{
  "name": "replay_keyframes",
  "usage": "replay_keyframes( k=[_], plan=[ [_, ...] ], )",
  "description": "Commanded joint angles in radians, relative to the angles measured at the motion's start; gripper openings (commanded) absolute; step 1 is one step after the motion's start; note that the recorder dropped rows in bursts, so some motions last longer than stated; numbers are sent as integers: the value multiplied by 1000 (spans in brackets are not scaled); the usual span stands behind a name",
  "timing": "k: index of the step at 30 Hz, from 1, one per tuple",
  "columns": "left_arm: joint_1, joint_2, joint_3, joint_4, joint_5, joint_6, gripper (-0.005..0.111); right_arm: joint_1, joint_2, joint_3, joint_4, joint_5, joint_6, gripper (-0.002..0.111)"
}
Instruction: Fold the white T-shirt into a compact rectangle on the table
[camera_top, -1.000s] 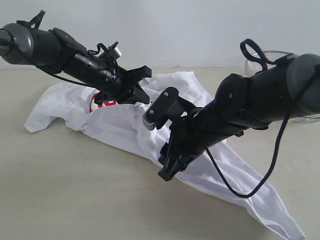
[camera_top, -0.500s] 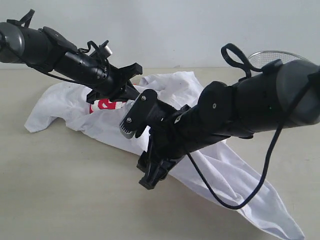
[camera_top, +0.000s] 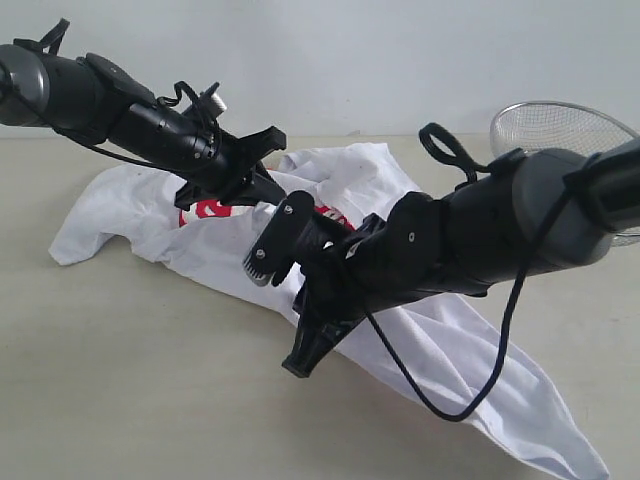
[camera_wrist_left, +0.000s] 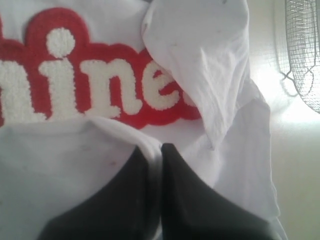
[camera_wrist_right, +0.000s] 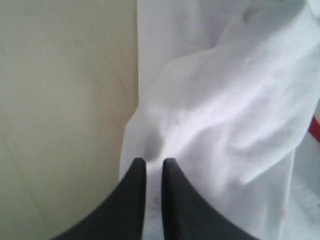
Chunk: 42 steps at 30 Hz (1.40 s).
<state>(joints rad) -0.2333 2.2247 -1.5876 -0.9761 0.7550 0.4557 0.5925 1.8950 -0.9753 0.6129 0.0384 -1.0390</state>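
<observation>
The left tool (camera_wrist_left: 161, 147) grips a fold by the red lettering (camera_wrist_left: 90, 90). The right tool (camera_wrist_right: 154, 162) is over the near edge of the shirt (camera_top: 450, 340), whose length trails rightward.

Cannot read the red lettering (camera_wrist_left: 90, 85) whole: cropped at the edge, partly under a fold of shirt (camera_wrist_left: 200, 60). Only see part of the basket (camera_top: 560, 120).
</observation>
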Motion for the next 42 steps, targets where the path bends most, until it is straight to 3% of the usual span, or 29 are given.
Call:
replay_keyframes(
  k=[1, 2, 4, 5, 8, 14, 19, 29, 34, 37, 39, 42],
  plan=[
    [2, -1, -6, -11, 17, -7, 5, -1, -1, -4, 3, -27, -10, 9],
    [2, -1, -6, -11, 15, -7, 5, -1, -3, -4, 3, -27, -8, 21],
    [2, -1, -6, -11, -5, -7, 5, -1, -14, -4, 6, -11, -7, 59],
    [3, -1, -8, -15, -18, -13, 5, -1, -14, -4, 6, -9, -17, 68],
    [3, -1, -16, -15, -26, -12, 5, -1, -12, -4, 6, -16, -18, 51],
    [3, 4, -29, -15, -20, -12, 5, 45, -12, -4, 6, -58, -18, 67],
    [3, 4, -31, -26, -12, -12, 5, 78, 11, -4, 6, -184, -18, 66],
    [3, 4, -31, -30, 2, -12, 5, 78, 82, -4, 6, -258, -18, 65],
    [3, 4, -31, -30, 7, -12, 5, 78, 85, -4, 6, -307, -51, 44],
    [3, 4, -31, -30, 7, -12, 5, 78, 102, -4, 6, -318, -67, 50],
    [3, 4, -31, -30, 11, -12, 5, 78, 109, -4, 6, -321, -76, 48],
    [3, 4, -31, -30, 13, -12, 5, 78, 117, -4, 6, -330, -85, 28]
  ],
)
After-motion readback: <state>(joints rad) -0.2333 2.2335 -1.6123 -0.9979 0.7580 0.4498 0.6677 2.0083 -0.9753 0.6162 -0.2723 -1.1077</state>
